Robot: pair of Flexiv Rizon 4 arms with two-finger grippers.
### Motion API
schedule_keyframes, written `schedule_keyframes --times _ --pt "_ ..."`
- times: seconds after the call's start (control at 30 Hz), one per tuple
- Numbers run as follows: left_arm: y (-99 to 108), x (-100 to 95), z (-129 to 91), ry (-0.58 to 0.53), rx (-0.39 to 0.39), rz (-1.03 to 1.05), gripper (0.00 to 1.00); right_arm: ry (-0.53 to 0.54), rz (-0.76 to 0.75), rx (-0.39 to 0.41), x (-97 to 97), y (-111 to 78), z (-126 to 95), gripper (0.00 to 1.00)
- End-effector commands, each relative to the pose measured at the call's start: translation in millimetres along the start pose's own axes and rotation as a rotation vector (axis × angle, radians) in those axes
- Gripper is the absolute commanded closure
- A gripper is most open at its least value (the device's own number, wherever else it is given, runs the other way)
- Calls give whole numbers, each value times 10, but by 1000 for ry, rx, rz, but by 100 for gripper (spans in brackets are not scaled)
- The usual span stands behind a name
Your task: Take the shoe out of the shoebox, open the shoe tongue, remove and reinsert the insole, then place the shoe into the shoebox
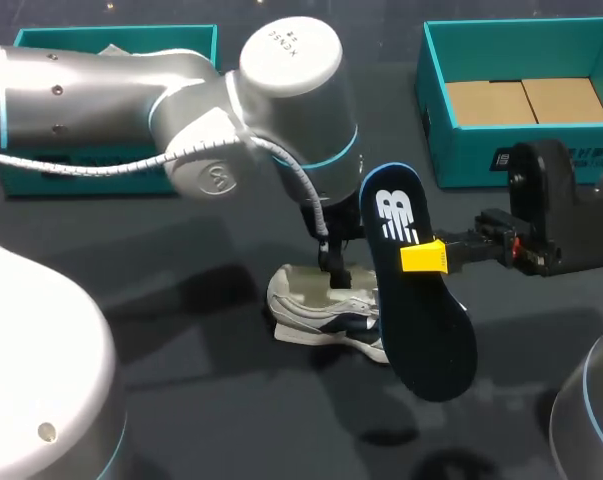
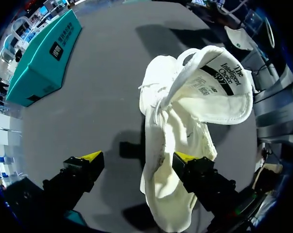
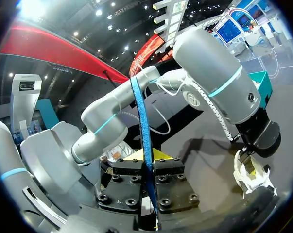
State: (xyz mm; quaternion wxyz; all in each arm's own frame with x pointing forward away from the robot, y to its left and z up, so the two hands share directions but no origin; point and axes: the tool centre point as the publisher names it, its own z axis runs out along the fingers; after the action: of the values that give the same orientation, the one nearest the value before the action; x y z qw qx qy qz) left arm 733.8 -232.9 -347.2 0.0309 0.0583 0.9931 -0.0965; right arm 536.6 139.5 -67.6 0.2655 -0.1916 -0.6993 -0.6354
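A white shoe with navy trim stands upright on the dark table. My left gripper points down at its opening. In the left wrist view the shoe has its tongue pulled back. The left gripper is open and straddles the shoe's side wall, one fingertip against the inside, the other over the table. My right gripper is shut on the dark blue insole and holds it in the air just right of the shoe. From the right wrist the insole shows edge-on between the fingers.
An open teal shoebox with cardboard inside stands at the back right. A second teal box sits at the back left, behind my left arm; it is also ahead of the left gripper, the teal box.
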Motion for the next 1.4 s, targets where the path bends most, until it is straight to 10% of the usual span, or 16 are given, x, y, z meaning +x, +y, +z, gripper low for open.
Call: schedule_keyframes --times 0.03,0.57,0.7,1.4 --pt "-93 -13 187 13 -21 1 24 -1 0 -1 -4 -10 12 100" --pt "-51 105 284 56 -36 7 61 -1 0 -1 -4 -10 12 100" --pt "-52 135 290 59 -37 11 100 -1 0 -1 -4 -10 12 100" --pt "-52 21 -175 181 21 268 100 -1 0 -1 -4 -10 12 100"
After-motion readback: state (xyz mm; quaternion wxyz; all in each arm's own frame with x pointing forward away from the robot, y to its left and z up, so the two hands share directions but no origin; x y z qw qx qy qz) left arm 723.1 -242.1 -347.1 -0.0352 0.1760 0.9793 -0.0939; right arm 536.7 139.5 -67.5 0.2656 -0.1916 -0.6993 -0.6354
